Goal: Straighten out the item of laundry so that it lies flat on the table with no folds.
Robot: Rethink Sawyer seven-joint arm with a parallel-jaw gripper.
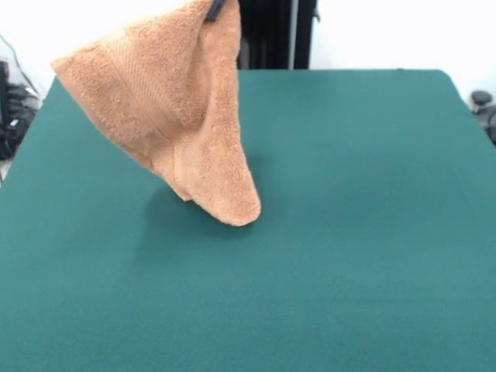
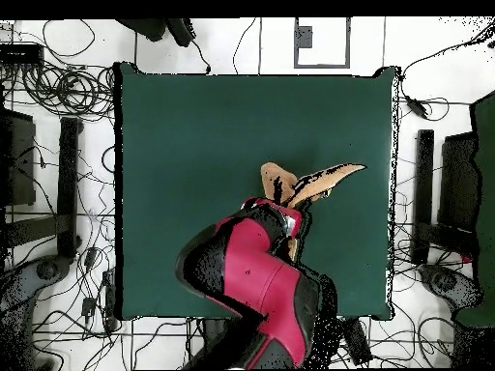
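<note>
Where the claw (image 1: pixel 215 8) shows at the top of the front view, only a dark tip is visible, pinching the towel (image 1: pixel 174 116) at its uppermost bunched edge. From there the tan-orange cloth hangs in a loose cone, one corner flaring out sideways, its lowest tip at or just above the green desk (image 1: pixel 356 232) near the middle; contact is unclear. It looks soft, light and limp, likely to drape and crease rather than slide; a corner would be the better hold. Overhead, the red arm (image 2: pixel 256 280) reaches in from the desk's near edge, wrist bent above the cloth.
</note>
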